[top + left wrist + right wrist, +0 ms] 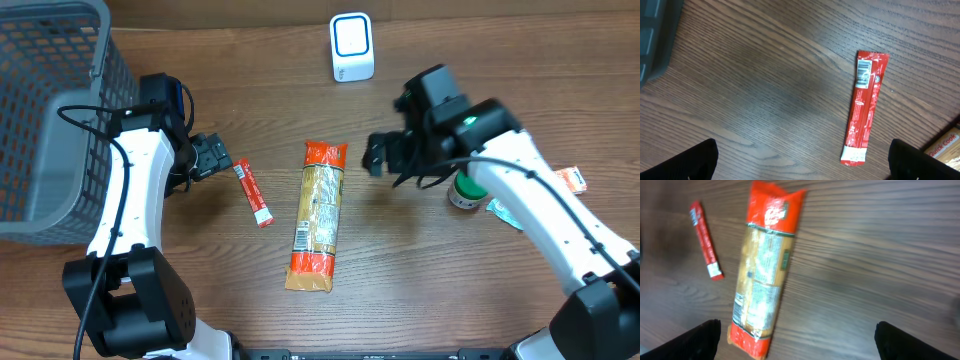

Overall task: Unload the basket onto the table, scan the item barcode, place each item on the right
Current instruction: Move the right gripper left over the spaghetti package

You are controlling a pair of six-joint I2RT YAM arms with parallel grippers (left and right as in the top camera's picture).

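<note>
Landmark: I use the long food packet with orange ends (318, 215), which lies flat in the middle of the wooden table (450, 300). My right wrist view is blurred, so the content is perhaps pasta.
Red stick sachet (253, 192): it lies flat just left of the packet and does not touch it. In my left wrist view its barcode (864, 73) faces up at one end.
Left gripper (212, 157): it is left of the packet, on the other side of the sachet. The fingers are spread wide and hold nothing.
Right gripper (385, 153): it is right of the packet's far end. The fingers are also spread wide and are empty.
Scanner (352, 47): it is white with a blue-edged window and stands behind the packet, well apart.
Grey basket (40, 120): it is far left of the packet.
Green-capped jar (465, 190): it is right of the packet, beside my right arm.
</note>
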